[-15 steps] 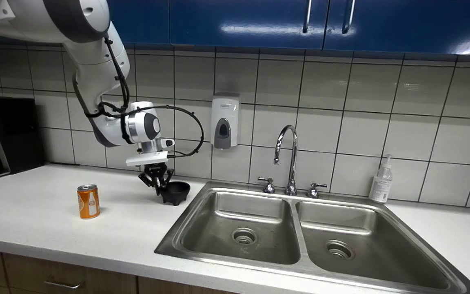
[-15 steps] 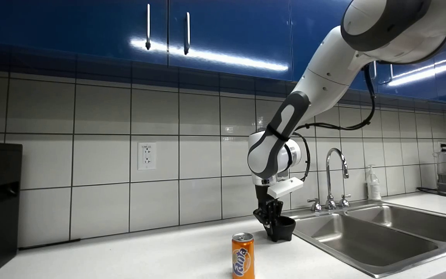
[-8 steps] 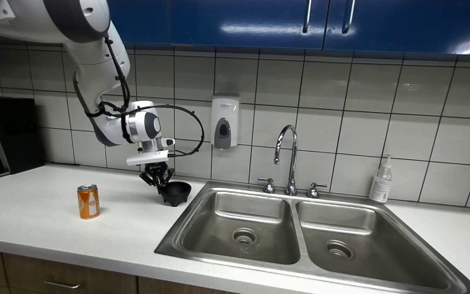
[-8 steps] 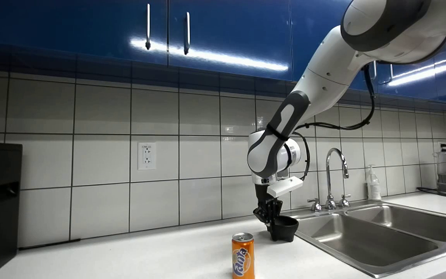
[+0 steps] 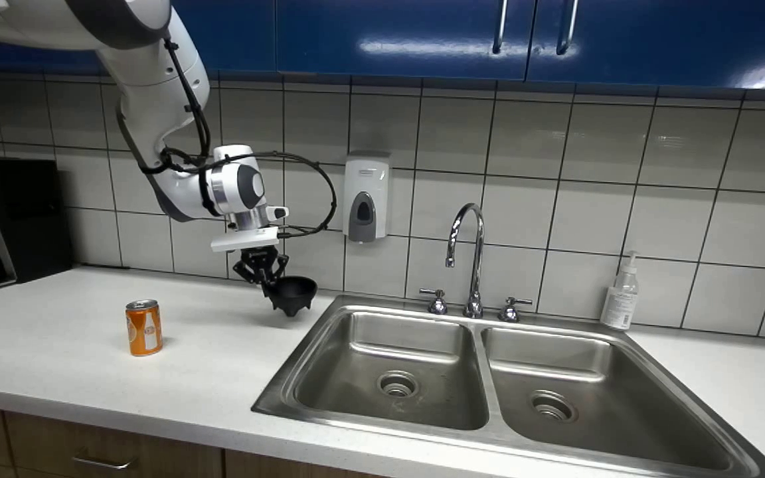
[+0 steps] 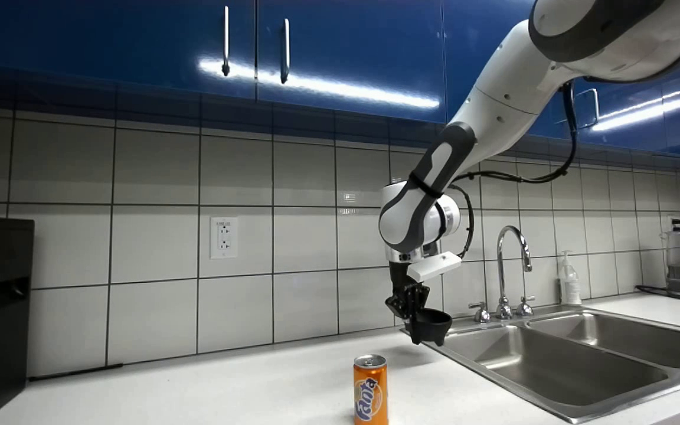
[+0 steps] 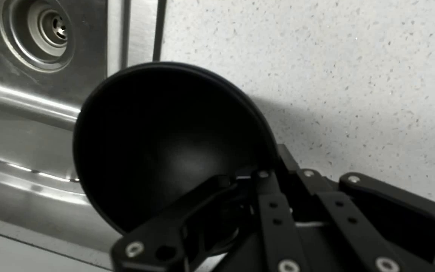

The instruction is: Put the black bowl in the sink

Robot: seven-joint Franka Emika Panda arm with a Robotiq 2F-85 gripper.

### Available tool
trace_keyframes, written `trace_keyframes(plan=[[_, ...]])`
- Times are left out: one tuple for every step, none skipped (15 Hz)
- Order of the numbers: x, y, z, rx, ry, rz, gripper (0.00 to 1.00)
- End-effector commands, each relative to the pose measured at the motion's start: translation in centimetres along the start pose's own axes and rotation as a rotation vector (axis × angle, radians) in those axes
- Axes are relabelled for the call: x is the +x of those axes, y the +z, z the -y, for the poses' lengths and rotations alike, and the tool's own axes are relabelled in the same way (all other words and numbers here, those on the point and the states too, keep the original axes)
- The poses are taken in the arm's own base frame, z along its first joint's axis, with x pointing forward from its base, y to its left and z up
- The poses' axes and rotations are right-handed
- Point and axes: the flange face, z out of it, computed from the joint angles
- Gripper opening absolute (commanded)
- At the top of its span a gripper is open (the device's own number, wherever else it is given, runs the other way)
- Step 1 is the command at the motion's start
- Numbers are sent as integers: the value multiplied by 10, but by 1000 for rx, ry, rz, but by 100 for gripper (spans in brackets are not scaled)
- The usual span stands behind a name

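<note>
Black bowl [image 5: 293,295]: left of centre in an exterior view, mouth up, held clear of the surface [image 5: 77,345]
Hand [image 7: 273,166]: clamped on the bowl's rim, lower right in the wrist view
Sink [image 5: 279,405]: lower right in both exterior views, just to the bowl's right
Orange can [image 6: 370,392]: standing upright on the surface, bottom centre in an exterior view, well apart from the hand
</note>
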Motion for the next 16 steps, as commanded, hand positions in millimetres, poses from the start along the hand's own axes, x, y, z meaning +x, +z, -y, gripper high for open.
trace_keyframes(plan=[[-6, -27, -12, -20, 12, -31, 2], [-8, -28, -18, -20, 25, -32, 2], [-10, -30, -22, -21, 32, -34, 2], [-13, -30, -28, -24, 43, -34, 2], [-16, -30, -33, -27, 51, -33, 2], [-19, -29, -39, -29, 60, -32, 2], [-23, -29, -44, -31, 68, -30, 2], [-27, -28, -50, -32, 76, -29, 2], [-30, -27, -57, -35, 84, -30, 2], [-34, -26, -65, -37, 93, -30, 2], [-37, -26, -72, -38, 101, -33, 2], [-40, -27, -81, -41, 110, -36, 2], [-44, -27, -90, -45, 119, -37, 2], [-47, -27, -99, -48, 128, -40, 2], [-50, -27, -108, -48, 137, -40, 2], [-54, -26, -118, -51, 143, -40, 2]])
